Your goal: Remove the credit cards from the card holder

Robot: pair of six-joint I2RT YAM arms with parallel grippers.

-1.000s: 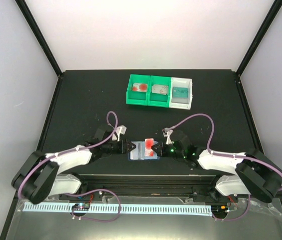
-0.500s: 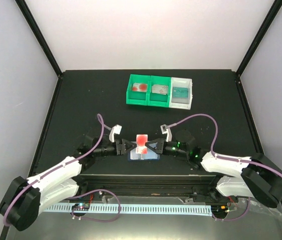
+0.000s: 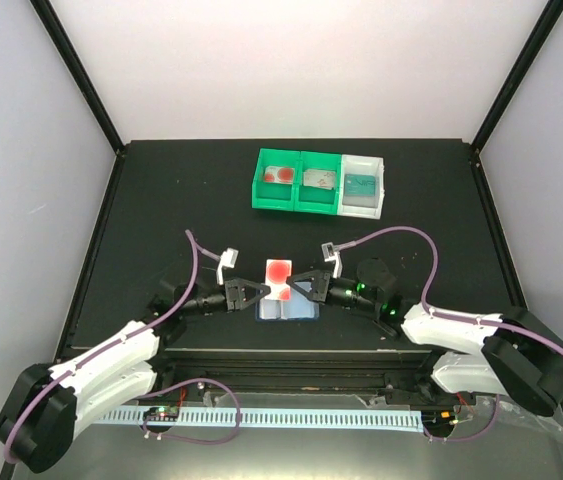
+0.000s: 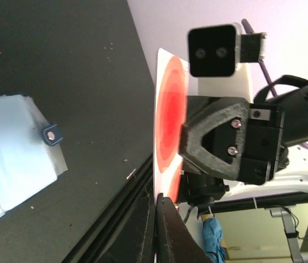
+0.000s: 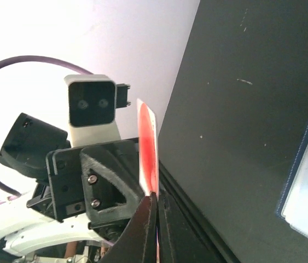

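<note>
Red-circled credit card face up, long axis running near to far

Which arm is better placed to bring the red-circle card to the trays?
Probably left, narrowly: left gripper and right gripper both pinch the card, and the green tray holding a similar card is the leftmost tray.

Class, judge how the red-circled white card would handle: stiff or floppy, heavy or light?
Probably stiff: the white card stands straight, unbent, though pinched only at its long edges. Likely light: edge-on it looks very thin.
</note>
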